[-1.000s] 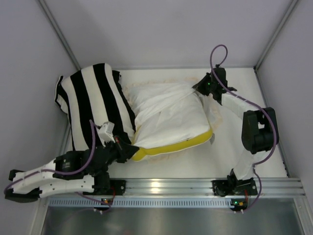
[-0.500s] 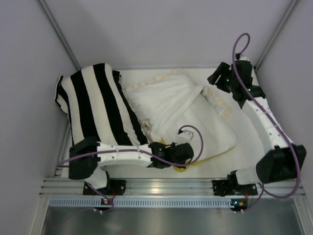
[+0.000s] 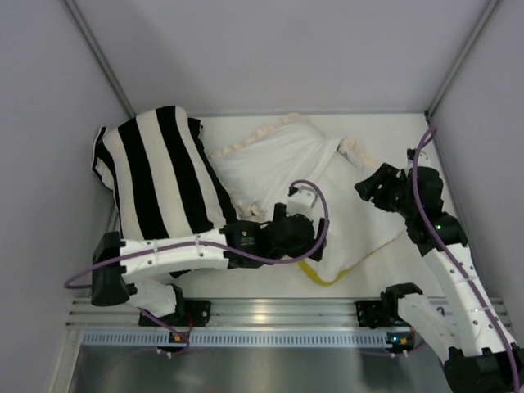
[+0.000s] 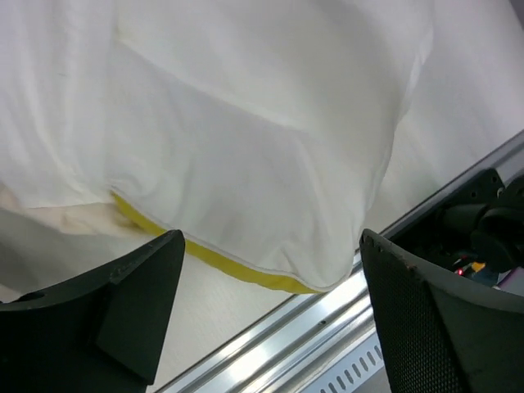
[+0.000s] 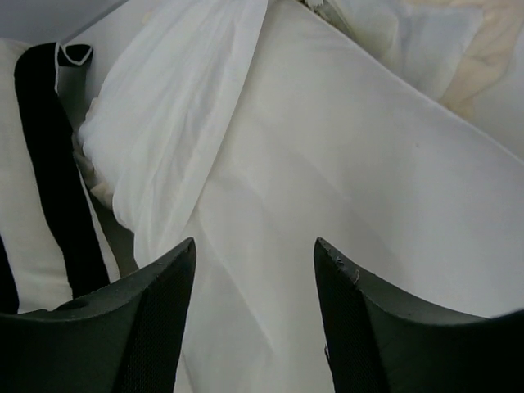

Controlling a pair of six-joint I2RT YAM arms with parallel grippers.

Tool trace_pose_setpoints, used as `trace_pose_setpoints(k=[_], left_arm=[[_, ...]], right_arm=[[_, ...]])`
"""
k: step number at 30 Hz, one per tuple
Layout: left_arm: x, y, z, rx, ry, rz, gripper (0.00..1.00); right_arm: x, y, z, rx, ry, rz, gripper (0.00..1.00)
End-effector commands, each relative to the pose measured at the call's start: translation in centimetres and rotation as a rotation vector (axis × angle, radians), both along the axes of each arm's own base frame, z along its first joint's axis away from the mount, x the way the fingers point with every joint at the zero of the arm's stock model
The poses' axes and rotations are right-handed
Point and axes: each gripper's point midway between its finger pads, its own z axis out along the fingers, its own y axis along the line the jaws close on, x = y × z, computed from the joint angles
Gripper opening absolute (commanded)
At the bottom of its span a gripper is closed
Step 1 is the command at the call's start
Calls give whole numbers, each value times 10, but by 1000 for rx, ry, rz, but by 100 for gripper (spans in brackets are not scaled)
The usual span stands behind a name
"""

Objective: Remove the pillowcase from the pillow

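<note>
My left tool (image 4: 270, 241) and right tool (image 5: 254, 246) both hung spread apart over the pillow (image 3: 360, 233), gripping nothing. The pillowcase (image 3: 262, 160) lay bunched over its far end, right up against the striped cushion (image 3: 155, 180).

A limp cream-white fabric pillowcase (image 3: 270, 155) with a ruffled frill lies crumpled near the table's (image 3: 393, 131) far edge. It drapes over the far end of the plump white pillow (image 3: 364, 233), whose yellow band faces the near edge.

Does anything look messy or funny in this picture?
Yes. The pillowcase lies bunched and wrinkled over the far left part of the pillow, while the pillow's yellow band shows bare near the front rail.
</note>
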Motion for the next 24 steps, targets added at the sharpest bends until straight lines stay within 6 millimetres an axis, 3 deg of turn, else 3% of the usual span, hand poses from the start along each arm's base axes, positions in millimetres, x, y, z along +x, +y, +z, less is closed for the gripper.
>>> trace_pose_setpoints(k=[1,2,6,10,17,24], left_arm=[[34,57,14,31,-16,159,91],[54,74,6,40,20,222,91],[80,96,-15,71,113,267,90],[99,87,-22,140,83,255,90],[123,76,-53,208,132,279,90],[138,65,-69,223,167,300,89]], right_arm=[[-14,10,11,51,-25,60,57],[-17,12,11,56,-23,69,56],[-31,21,6,91,-11,130,56],[-51,27,-10,116,46,169,56],[-117,83,-33,394,225,500,59],[-140,54,-76,217,320,397,58]])
